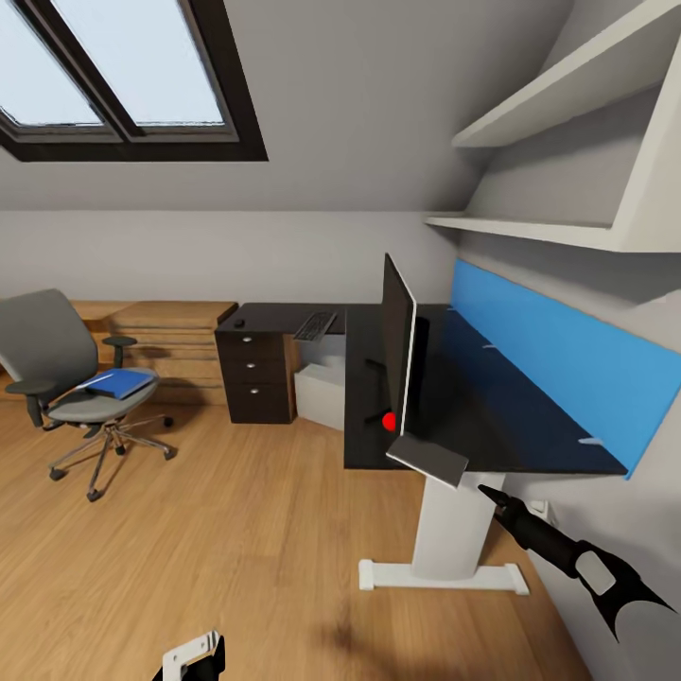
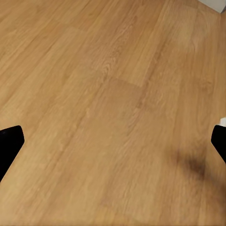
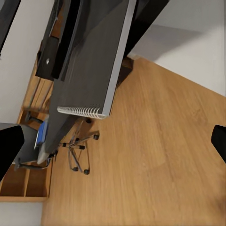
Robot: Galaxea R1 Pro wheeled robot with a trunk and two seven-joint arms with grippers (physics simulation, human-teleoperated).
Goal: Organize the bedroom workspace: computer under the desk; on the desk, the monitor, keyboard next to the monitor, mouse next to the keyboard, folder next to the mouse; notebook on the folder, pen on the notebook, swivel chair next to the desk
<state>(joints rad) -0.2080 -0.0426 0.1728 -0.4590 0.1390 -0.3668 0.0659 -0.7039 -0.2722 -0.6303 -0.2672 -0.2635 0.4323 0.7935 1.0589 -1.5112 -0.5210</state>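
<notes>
Reaching my right arm toward the monitor end of the bench

My right pincer (image 1: 485, 492) is hanging just off the near edge of the bench (image 1: 364, 416), its fingers looking spread wide in the wrist view with nothing between them, right by the monitor (image 1: 398, 355) standing edge-on there. My left pincer (image 1: 194, 657) is idling low over the wood floor (image 2: 108, 108), also spread and empty. The keyboard (image 1: 315, 325) and mouse (image 1: 240, 323) are lying further along the bench, well apart from the monitor. The blue folder (image 1: 121, 383) is sitting on the swivel chair (image 1: 66, 374). I'm guessing picking up the notebook is the step in hand; next I'd need a steady, square hold so it doesn't tip.
</notes>
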